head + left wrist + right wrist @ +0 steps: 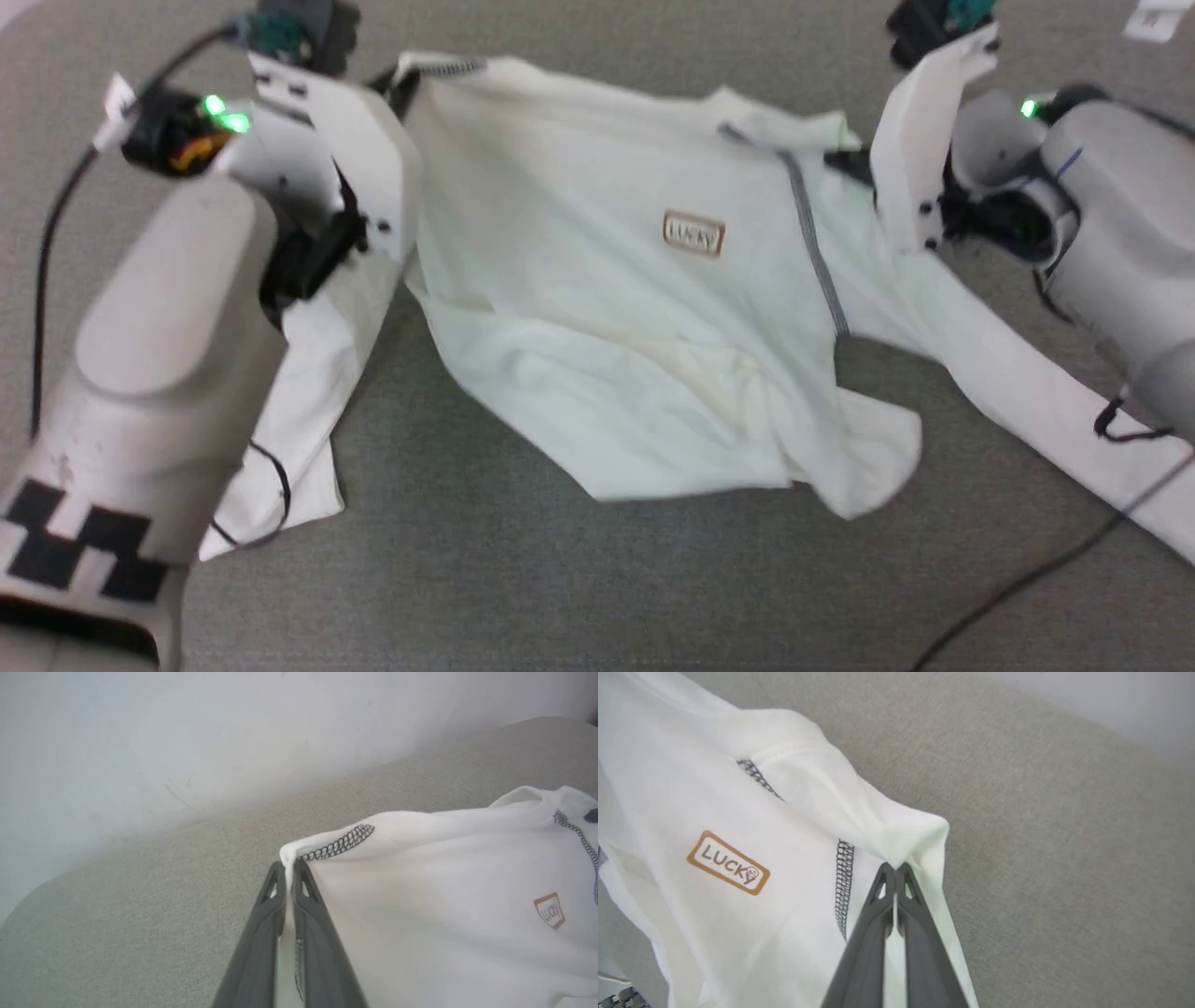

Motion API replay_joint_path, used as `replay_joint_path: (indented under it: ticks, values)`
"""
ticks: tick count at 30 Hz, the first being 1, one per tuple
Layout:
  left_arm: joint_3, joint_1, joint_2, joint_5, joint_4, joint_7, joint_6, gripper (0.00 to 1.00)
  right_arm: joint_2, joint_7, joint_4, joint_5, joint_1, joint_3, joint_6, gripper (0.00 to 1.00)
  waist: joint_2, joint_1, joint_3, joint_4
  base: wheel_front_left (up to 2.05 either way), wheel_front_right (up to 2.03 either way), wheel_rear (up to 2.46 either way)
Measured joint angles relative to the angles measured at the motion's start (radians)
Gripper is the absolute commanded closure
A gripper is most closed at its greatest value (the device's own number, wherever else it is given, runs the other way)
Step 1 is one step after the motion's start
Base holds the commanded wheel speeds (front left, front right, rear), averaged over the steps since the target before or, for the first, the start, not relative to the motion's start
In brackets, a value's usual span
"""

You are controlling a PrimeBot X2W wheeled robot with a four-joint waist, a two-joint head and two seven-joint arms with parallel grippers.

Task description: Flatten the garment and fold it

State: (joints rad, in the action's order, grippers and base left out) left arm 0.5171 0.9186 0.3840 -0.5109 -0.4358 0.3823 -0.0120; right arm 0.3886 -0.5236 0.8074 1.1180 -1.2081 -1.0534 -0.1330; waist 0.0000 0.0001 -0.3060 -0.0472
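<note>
On the grey fabric-covered bench (560, 579) the thin white long-sleeved garment (579, 308) with grey zigzag seams sags rumpled between the left tool (290, 865) and right tool (895, 867), each clamped on an upper corner; best draw them apart evenly until it's taut.

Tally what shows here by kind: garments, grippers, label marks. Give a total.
White thin long-sleeved garment: 1
Dark two-fingered grippers: 2, left gripper and right gripper, each shut on the garment
Tan rectangular label mark: 1
Total: 4
</note>
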Motion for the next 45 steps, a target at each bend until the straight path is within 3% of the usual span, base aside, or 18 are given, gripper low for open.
replay_joint_path:
  ticks: [3,10,19,24,35,45]
  values:
    - [-0.001,0.102,0.004,0.000,-0.060,0.012,-0.037,1.00,-0.002,0.064,0.028,-0.004,-0.065,0.013,0.000,1.00,0.0000,-0.0002,0.029,0.016,0.00,0.00,0.00]
    - [-0.016,0.400,0.007,0.036,-0.200,-0.035,-0.066,1.00,-0.003,0.245,0.091,-0.060,-0.302,0.053,-0.001,1.00,0.0000,-0.0001,0.027,0.065,0.00,0.00,0.00]
    - [-0.039,0.744,0.011,0.103,-0.352,-0.195,-0.063,1.00,-0.019,0.504,0.142,-0.155,-0.609,0.087,-0.008,1.00,0.0000,0.0001,-0.078,0.115,0.00,0.00,0.00]
    - [-0.035,0.879,0.012,0.144,-0.405,-0.269,-0.056,1.00,-0.027,0.590,0.161,-0.178,-0.728,0.095,-0.009,1.00,0.0000,0.0001,-0.151,0.135,0.00,0.00,0.00]
    - [-0.045,0.865,-0.017,0.130,-0.558,-0.380,-0.017,1.00,-0.079,0.596,0.178,-0.150,-0.677,0.002,-0.007,1.00,-0.0001,0.0003,-0.298,0.152,0.00,0.00,0.00]
    - [-0.068,0.560,-0.061,0.065,-0.594,-0.519,0.002,1.00,-0.053,0.629,0.093,-0.072,-0.413,-0.113,-0.007,1.00,-0.0001,0.0000,-0.290,0.131,0.00,0.00,0.00]
